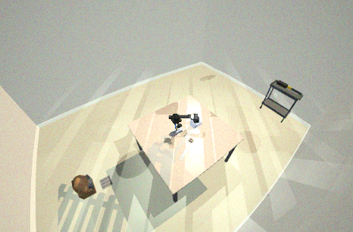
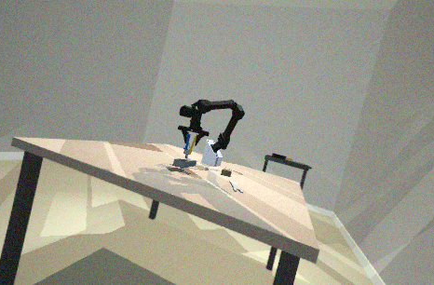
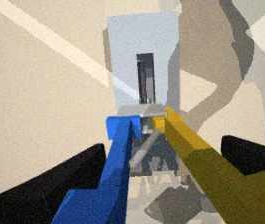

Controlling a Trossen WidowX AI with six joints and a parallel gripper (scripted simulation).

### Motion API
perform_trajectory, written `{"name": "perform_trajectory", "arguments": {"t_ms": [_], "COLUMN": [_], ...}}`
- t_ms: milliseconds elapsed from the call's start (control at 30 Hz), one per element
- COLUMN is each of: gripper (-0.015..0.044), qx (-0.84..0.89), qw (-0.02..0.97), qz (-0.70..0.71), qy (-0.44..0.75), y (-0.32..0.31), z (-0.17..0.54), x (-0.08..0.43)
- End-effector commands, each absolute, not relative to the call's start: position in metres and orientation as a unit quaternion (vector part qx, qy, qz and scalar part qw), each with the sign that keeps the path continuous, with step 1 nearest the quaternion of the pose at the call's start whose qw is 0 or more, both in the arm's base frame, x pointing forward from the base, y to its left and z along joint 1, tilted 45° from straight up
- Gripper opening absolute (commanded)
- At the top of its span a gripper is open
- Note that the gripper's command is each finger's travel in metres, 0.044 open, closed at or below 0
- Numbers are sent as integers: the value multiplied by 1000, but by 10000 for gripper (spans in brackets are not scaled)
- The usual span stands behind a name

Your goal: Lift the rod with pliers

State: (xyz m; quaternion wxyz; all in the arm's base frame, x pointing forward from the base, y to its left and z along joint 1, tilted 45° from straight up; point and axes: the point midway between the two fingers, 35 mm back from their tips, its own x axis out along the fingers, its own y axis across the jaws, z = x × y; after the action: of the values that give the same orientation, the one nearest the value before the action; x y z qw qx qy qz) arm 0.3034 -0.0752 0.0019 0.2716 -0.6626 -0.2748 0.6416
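Note:
My gripper point(image 2: 191, 138) point(image 3: 163, 147) points down with its black fingers on either side of the locking pliers point(image 2: 187, 142) point(image 3: 118, 162), shut on their handles, one blue and one yellow. The pliers hang upright, grey jaws down, over the grey-blue channel block point(image 2: 183, 163) point(image 3: 143, 32). In the wrist view the grey jaw part covers the near end of the narrow dark slot point(image 3: 145, 75). The jaw tips are hidden, so I cannot tell whether they are inside the slot. The rod cannot be made out clearly in the slot.
A pale upright box point(image 2: 211, 156), perhaps the holster, stands close to the arm's base. A small dark block point(image 2: 226, 172) point(image 1: 191, 140) and a thin light-coloured piece point(image 2: 236, 187) lie on the wooden table point(image 1: 226, 138) point(image 2: 74, 146).

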Motion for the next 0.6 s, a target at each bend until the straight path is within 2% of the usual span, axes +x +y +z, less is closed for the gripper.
{"name": "perform_trajectory", "arguments": {"t_ms": [0, 567], "gripper": [318, 318], "qx": [-664, -664], "qw": [275, 275], "qz": [640, 640], "qy": [-272, -272], "y": [-74, -68], "z": [0, -6], "x": [304, 305]}}
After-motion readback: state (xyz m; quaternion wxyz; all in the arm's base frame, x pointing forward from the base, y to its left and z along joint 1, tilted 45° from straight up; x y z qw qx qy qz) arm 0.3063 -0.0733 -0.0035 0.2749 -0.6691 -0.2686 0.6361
